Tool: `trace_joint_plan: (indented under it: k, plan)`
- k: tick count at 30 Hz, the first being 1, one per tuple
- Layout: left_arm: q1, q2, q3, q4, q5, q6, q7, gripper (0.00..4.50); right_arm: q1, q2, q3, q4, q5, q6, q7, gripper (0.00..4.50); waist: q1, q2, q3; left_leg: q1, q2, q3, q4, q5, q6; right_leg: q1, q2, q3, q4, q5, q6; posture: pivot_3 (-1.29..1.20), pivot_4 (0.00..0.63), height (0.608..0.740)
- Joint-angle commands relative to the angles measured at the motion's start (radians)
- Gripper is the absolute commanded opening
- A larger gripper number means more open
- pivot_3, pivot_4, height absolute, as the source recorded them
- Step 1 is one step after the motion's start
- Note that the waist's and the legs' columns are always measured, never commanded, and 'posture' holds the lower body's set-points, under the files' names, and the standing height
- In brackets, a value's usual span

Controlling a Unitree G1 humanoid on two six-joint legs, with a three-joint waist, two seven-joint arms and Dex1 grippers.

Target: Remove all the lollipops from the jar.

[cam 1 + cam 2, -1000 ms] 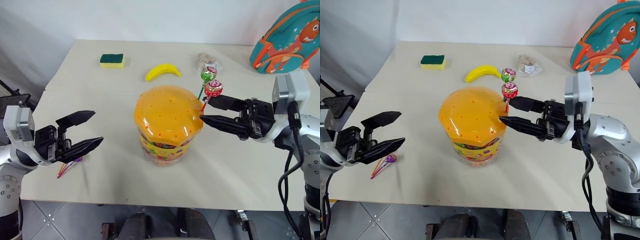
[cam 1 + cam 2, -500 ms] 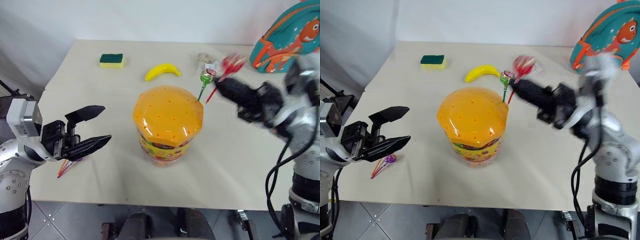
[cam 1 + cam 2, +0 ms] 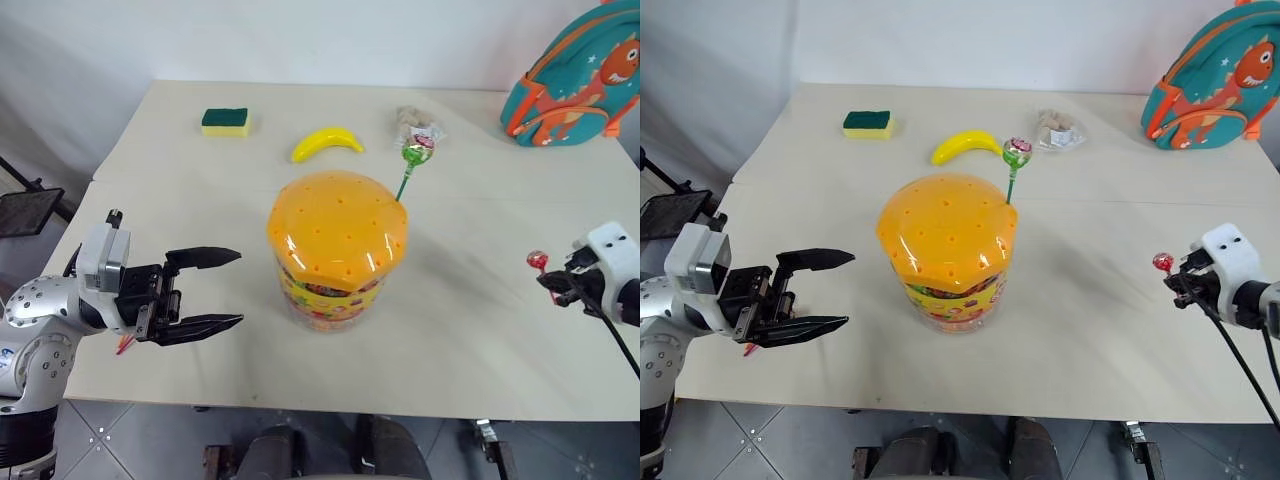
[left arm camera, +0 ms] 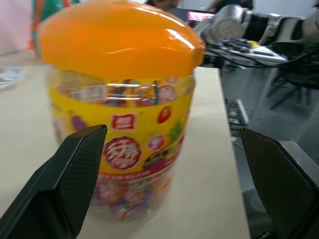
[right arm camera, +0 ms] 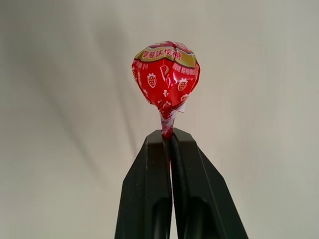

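Jar (image 3: pixel 337 255) is sitting mid-frame on the beige table (image 3: pixel 480 330), orange domed lid (image 3: pixel 338 222) on, printed candy label facing front. Green lollipop (image 3: pixel 416 154) is sticking up from the lid's upper right edge on a green stick, tilting right; which hole it sits in is too small to tell. Left gripper (image 3: pixel 218 290) is hovering at lower left, pointing at the jar, fingers spread wide with nothing between them, a clear gap to the jar wall; in the left wrist view the jar (image 4: pixel 124 124) is sitting between the two black fingers (image 4: pixel 75 174), not touching. Right gripper (image 3: pixel 548 278) is at the right edge, well apart from the jar, fingers pinched tight on the stick of the red lollipop (image 3: pixel 537 261); right wrist view is showing the red strawberry wrapper (image 5: pixel 166 75) standing just above the closed fingertips. Thin orange-red sticks (image 3: pixel 124 345) are peeking out under the left gripper on the table, heads hidden by the arm, so colours are hard to call. Upper frame: green-yellow sponge (image 3: pixel 224 122) at upper left, banana (image 3: pixel 325 143) upper centre, clear snack bag (image 3: pixel 414 122) behind the green lollipop, teal backpack (image 3: pixel 575 75) cut off at the upper right corner. Nothing is standing between either gripper and the jar.
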Motion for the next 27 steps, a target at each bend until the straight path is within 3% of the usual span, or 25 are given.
trace_joint_plan:
  k: [1,2,5,11,16,18,22,27]
  plan:
    - [-0.004,0.019,0.010,-0.014,-0.004,0.001,-0.013,4.50,0.030,0.011,0.001,0.044,-0.086,-0.022,-0.011,0.05,0.001,0.000,0.000,0.000,0.000,-0.001,0.000,0.000,0.000,0.000,0.000,0.000,0.001,0.000,0.000,0.00,0.150,0.740]
    - [-0.006,0.020,0.012,-0.019,-0.008,0.006,-0.009,4.50,0.040,0.019,-0.002,0.061,-0.104,-0.037,-0.014,0.05,0.001,0.000,0.000,0.000,0.000,-0.001,0.000,0.000,0.000,0.000,0.001,0.000,0.000,0.000,0.000,0.00,0.150,0.740]
    - [-0.011,0.023,0.016,-0.026,-0.015,0.022,0.002,4.50,0.055,0.050,-0.015,0.106,-0.140,-0.077,-0.009,0.75,0.003,0.000,0.000,-0.001,0.000,0.000,0.000,0.000,0.000,0.000,0.001,-0.001,-0.001,0.000,0.000,0.00,0.150,0.740]
    - [-0.025,0.023,0.020,-0.008,-0.005,0.028,0.013,4.50,0.093,0.082,-0.098,0.126,-0.125,-0.149,0.083,2.74,0.011,0.000,0.000,0.001,0.000,-0.002,0.000,0.000,0.000,0.002,0.001,-0.001,-0.001,0.000,0.000,0.00,0.150,0.740]
    - [-0.039,0.025,0.030,0.043,0.008,0.020,0.007,4.50,0.159,0.134,-0.227,0.130,-0.077,-0.448,0.319,4.40,0.011,0.000,0.000,0.001,0.000,-0.002,0.000,0.000,0.000,0.002,0.004,-0.002,-0.001,0.000,0.000,0.00,0.150,0.740]
    - [-0.046,0.026,0.047,0.078,0.004,0.022,0.009,4.50,0.133,0.155,-0.298,0.145,-0.003,-0.540,0.441,4.46,0.011,0.000,0.000,0.001,-0.001,-0.001,0.000,0.000,0.000,0.002,0.005,-0.001,-0.001,0.000,0.001,0.00,0.150,0.740]
    - [-0.076,0.018,0.090,0.133,-0.032,0.032,0.026,4.50,0.032,0.171,-0.335,0.104,0.096,-0.552,0.519,4.46,0.005,0.001,0.000,0.002,-0.001,-0.001,0.000,0.000,0.000,0.003,0.004,0.000,0.000,0.000,0.001,0.00,0.150,0.740]
    - [-0.121,-0.013,0.180,0.169,-0.125,0.082,0.107,4.50,-0.171,0.282,-0.224,-0.134,0.282,-0.405,0.426,4.46,-0.008,0.001,0.000,0.002,0.001,-0.003,0.000,0.000,-0.001,0.002,0.001,0.000,0.001,0.000,0.000,0.00,0.150,0.740]
